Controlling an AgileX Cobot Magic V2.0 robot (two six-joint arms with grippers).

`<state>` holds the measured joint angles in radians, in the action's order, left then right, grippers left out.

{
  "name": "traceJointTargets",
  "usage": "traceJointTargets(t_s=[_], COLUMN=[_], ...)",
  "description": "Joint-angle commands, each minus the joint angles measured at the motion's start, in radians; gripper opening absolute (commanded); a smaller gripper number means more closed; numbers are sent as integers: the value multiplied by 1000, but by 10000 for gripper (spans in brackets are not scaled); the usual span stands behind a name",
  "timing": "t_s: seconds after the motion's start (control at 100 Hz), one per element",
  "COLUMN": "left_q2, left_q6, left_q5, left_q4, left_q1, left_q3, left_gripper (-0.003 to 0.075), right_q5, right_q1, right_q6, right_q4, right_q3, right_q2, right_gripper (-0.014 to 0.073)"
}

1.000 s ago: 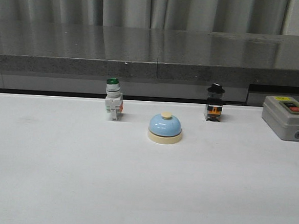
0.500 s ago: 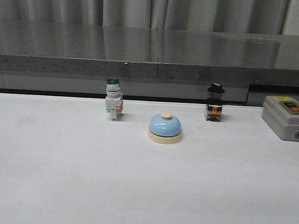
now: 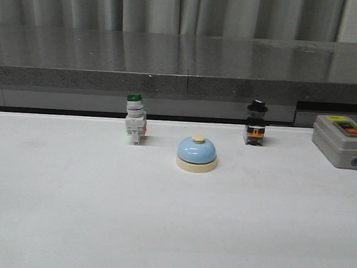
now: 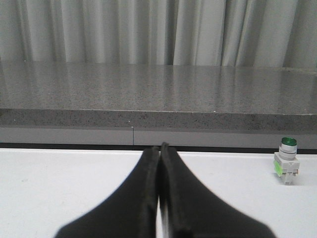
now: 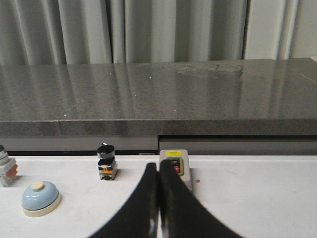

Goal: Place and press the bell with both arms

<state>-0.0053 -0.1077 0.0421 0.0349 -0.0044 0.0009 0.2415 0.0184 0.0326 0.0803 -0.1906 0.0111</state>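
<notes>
The light-blue bell [image 3: 196,154] with a cream base and cream button stands upright on the white table, near the middle toward the back. It also shows in the right wrist view [image 5: 40,198]. Neither arm shows in the front view. My left gripper [image 4: 159,147] is shut and empty, high over the table, with the bell out of its view. My right gripper [image 5: 158,167] is shut and empty, to the right of the bell, in front of the grey box.
A white switch with a green cap [image 3: 134,125] stands left of the bell, also in the left wrist view [image 4: 287,166]. A black knob switch [image 3: 256,129] stands right of it. A grey box with red and green buttons [image 3: 344,141] sits far right. A grey ledge [image 3: 182,85] runs behind.
</notes>
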Motion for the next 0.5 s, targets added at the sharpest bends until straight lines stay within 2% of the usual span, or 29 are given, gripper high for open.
traceJointTargets(t_s=[0.0, 0.2, 0.34, 0.49], left_q2=[-30, -30, -30, -30], left_q6=[-9, -9, -9, -9], left_q5=[-79, -79, -79, -79], left_q4=[-7, -7, -7, -7], left_q1=[1, 1, 1, 1], left_q3=[42, 42, 42, 42], left_gripper=[-20, -20, -20, -20], right_q5=[-161, -365, -393, -360], right_q1=[-4, -4, -4, -4], right_q6=[-1, -1, -1, -1], right_q4=[-26, -29, -30, -31], right_q3=[19, 136, 203, 202], right_q2=[17, 18, 18, 18], right_gripper=[-60, -60, -60, -60])
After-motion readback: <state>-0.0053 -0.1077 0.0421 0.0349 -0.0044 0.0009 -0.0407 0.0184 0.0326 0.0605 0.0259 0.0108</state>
